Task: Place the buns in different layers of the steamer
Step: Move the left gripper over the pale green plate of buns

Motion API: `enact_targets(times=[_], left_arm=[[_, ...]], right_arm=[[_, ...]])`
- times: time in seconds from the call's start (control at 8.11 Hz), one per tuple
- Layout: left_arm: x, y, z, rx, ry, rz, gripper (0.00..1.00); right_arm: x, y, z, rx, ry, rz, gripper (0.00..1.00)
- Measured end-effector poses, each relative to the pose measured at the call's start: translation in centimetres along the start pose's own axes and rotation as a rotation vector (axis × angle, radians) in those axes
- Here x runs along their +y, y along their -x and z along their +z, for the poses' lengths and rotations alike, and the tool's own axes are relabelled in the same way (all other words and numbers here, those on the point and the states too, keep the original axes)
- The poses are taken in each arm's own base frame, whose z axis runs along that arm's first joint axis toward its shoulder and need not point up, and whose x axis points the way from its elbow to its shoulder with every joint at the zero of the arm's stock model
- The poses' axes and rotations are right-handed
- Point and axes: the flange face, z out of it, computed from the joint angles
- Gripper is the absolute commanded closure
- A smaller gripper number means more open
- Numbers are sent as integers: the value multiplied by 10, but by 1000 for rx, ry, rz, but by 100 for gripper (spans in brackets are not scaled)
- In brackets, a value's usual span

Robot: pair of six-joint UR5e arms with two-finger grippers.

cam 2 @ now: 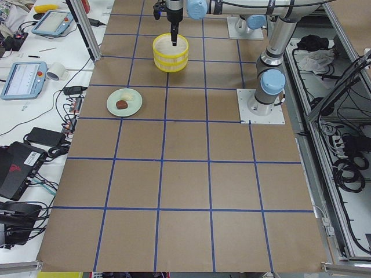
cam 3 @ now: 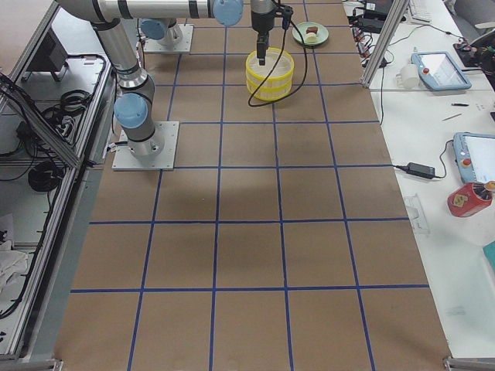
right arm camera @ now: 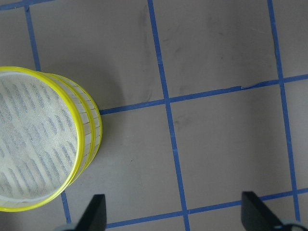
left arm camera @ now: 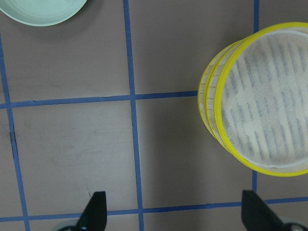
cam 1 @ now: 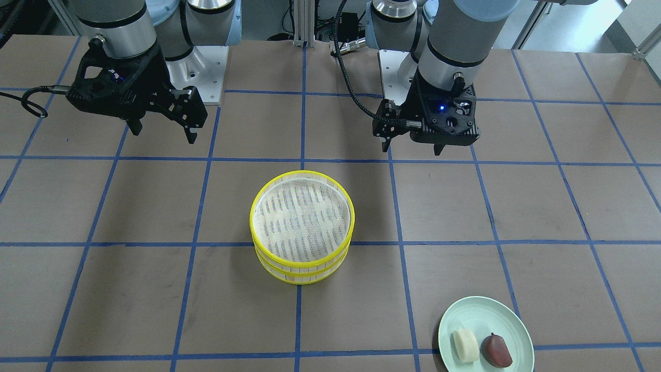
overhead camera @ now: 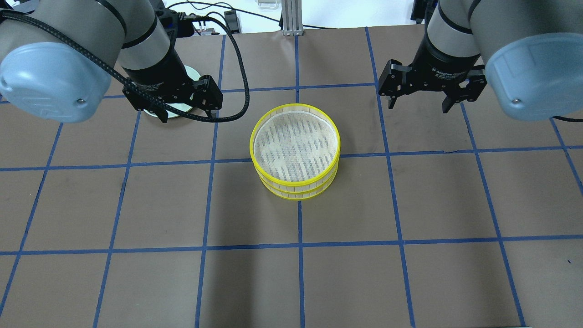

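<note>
Two yellow-rimmed steamer layers stand stacked mid-table, the top layer (cam 1: 302, 219) on the lower layer (cam 1: 304, 276), both empty as far as shown; the stack also shows in the overhead view (overhead camera: 295, 145). The cream-white bun (cam 1: 465, 345) and the reddish-brown bun (cam 1: 497, 350) lie side by side on a pale green plate (cam 1: 480, 312). My left gripper (cam 1: 413, 147) hangs open and empty between plate and steamer; its wrist view shows the steamer (left arm camera: 262, 96) and the plate's edge (left arm camera: 43, 12). My right gripper (cam 1: 162, 132) hangs open and empty on the steamer's other side (right arm camera: 43, 139).
The brown table has a blue tape grid. In the overhead view the plate (overhead camera: 191, 72) is mostly hidden under my left gripper (overhead camera: 186, 115). My right gripper (overhead camera: 418, 106) hovers over bare table. Tablets and cables lie off the table's far side (cam 2: 23, 78).
</note>
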Motion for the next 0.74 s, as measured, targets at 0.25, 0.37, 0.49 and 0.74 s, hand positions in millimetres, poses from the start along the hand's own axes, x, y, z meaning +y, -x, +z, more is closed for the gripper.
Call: enact_targets(times=[0.25, 0.37, 0.49, 0.74], left_arm=[[0, 0, 0, -1, 0, 0, 0], [0, 2, 0, -2, 0, -3, 0], [-2, 6, 0, -4, 0, -10, 0], [-19, 25, 7, -6, -26, -44, 0]], right_arm=[[-1, 0, 1, 2, 2, 0, 0], [-2, 0, 2, 4, 4, 0, 0], [-2, 0, 4, 4, 6, 1, 0], [-3, 0, 5, 5, 10, 1, 0]])
